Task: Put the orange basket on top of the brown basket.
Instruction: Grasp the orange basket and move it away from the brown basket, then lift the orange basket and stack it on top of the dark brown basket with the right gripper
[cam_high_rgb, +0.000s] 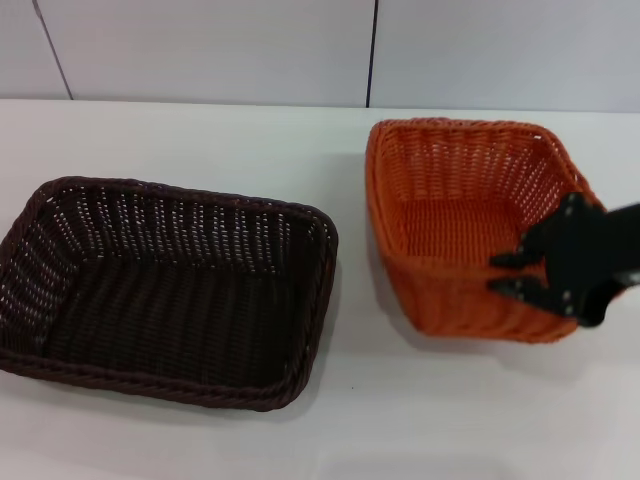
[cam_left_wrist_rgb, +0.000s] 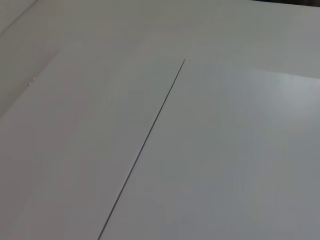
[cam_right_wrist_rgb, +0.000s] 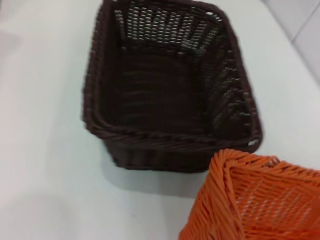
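Observation:
The orange basket (cam_high_rgb: 455, 215) sits at the right of the white table, tipped so its near outer wall shows, with a shadow under it. My right gripper (cam_high_rgb: 517, 273) reaches in from the right edge and is shut on the basket's near right wall, one finger inside and one outside. The brown basket (cam_high_rgb: 170, 285) rests flat on the table at the left, empty and apart from the orange one. In the right wrist view a corner of the orange basket (cam_right_wrist_rgb: 255, 200) is close up, with the brown basket (cam_right_wrist_rgb: 170, 90) beyond it. The left gripper is out of view.
The white table (cam_high_rgb: 400, 420) runs back to a white panelled wall (cam_high_rgb: 200, 50). A bare strip of table lies between the two baskets. The left wrist view holds only a white surface with a thin dark seam (cam_left_wrist_rgb: 145, 145).

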